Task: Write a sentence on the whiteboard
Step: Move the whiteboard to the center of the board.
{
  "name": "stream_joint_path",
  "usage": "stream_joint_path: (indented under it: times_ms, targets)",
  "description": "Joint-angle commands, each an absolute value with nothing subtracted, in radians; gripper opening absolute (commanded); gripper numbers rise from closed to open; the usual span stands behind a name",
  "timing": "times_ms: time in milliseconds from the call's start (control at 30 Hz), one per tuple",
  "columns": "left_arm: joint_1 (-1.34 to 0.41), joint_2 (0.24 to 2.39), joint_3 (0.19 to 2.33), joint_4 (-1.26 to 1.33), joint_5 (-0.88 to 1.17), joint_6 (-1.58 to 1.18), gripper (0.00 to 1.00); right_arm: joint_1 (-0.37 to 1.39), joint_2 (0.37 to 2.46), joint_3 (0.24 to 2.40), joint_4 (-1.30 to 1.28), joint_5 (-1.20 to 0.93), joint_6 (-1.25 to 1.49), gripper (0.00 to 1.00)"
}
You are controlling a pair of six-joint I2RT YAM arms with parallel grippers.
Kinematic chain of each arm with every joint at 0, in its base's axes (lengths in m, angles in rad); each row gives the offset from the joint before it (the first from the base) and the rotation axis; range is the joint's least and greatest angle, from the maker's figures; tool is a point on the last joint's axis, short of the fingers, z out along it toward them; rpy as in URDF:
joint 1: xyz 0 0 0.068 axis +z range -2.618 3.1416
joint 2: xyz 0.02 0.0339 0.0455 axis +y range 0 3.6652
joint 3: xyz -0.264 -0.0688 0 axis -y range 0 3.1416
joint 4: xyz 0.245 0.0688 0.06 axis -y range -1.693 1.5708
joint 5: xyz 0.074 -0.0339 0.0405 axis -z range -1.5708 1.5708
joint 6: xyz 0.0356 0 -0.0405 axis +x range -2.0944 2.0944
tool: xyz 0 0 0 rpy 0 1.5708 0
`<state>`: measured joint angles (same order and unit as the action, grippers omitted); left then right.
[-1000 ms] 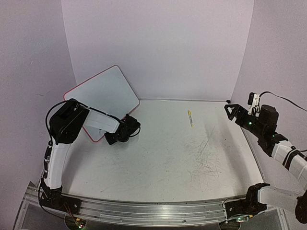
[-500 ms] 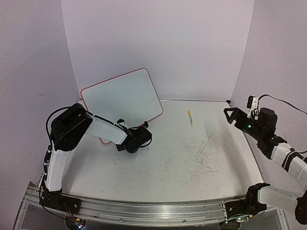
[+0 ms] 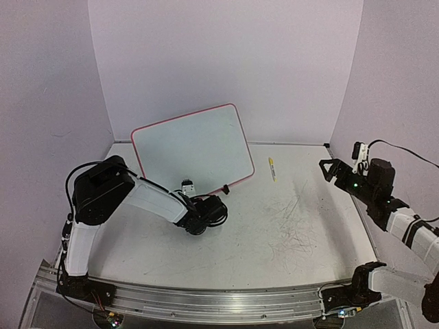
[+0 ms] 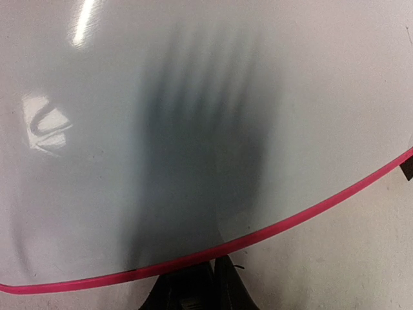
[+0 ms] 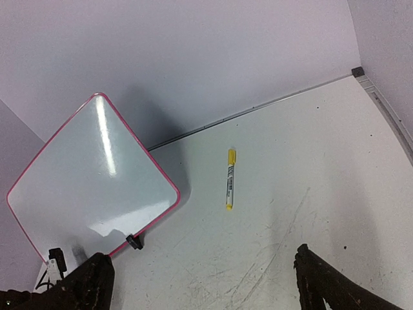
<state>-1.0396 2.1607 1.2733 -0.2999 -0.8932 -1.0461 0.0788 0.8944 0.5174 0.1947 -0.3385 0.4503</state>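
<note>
one whiteboard (image 3: 192,147), centre frame, grasped by the left gripper (image 3: 208,203); one yellow marker (image 3: 272,168) lies right of it; right gripper (image 3: 329,166) released.

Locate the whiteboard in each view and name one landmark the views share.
Top external: the whiteboard sits tilted, left of centre, in front of the back wall.
Left wrist: the whiteboard fills most of the frame, its pink edge running low.
Right wrist: the whiteboard is at lower left.
Shared landmark: the black clip foot on its edge.
</note>
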Motion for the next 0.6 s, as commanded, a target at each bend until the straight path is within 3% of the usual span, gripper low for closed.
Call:
stream_joint_path:
  times_ms: [0,567]
  targets:
    - [-1.120,2.072,1.236,-0.260,-0.881,-0.933,0.00,0.079,0.907,0.510,0.225,-0.304,0.438,0.98]
    - [-1.249,2.021,1.075,-0.199,-0.875,-0.915,0.00,0.143,1.334,0.716,0.178,-0.232,0.362,0.98]
